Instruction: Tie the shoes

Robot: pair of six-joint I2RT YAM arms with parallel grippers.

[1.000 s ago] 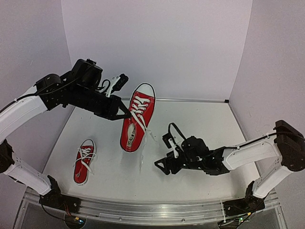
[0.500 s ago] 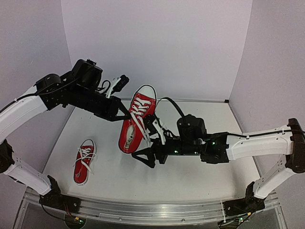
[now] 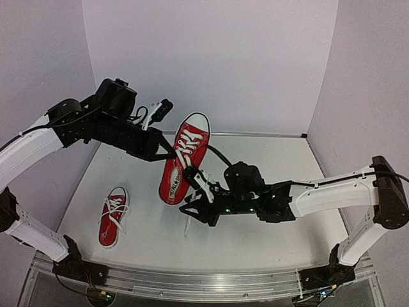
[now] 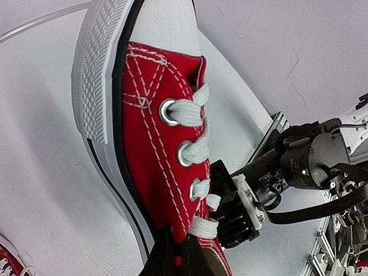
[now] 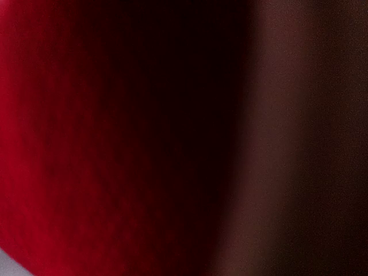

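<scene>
The left claw (image 3: pixel 173 153) (image 4: pixel 172 260) is clamped shut on the red canvas edge of the held sneaker (image 3: pixel 174 181) (image 4: pixel 150 144), pinching it beside the lowest eyelets. The right claw (image 3: pixel 190 193) (image 4: pixel 237 214) sits against the same shoe's other side, nearer the heel. Its wrist camera shows only a red blur, so I cannot tell how far its jaws stand apart or whether they grip anything.

The held sneaker's long axis runs away from the arm bases, with the toe cap (image 3: pixel 195 119) at the far end and tipped a little right, and the heel towards the right claw. It is red canvas with white flat laces (image 4: pixel 185 112) through metal eyelets and a ribbed white sole (image 4: pixel 99 63). A loose lace end (image 3: pixel 188 226) hangs below the right claw.

The second sneaker (image 3: pixel 112 220), a matching one, lies flat well below and left of the left claw, toe pointing away.

Beneath is a white tabletop (image 3: pixel 275 163), enclosed by pale lilac walls (image 3: pixel 211 57), with a metal rail (image 3: pixel 192 281) along the near edge.
</scene>
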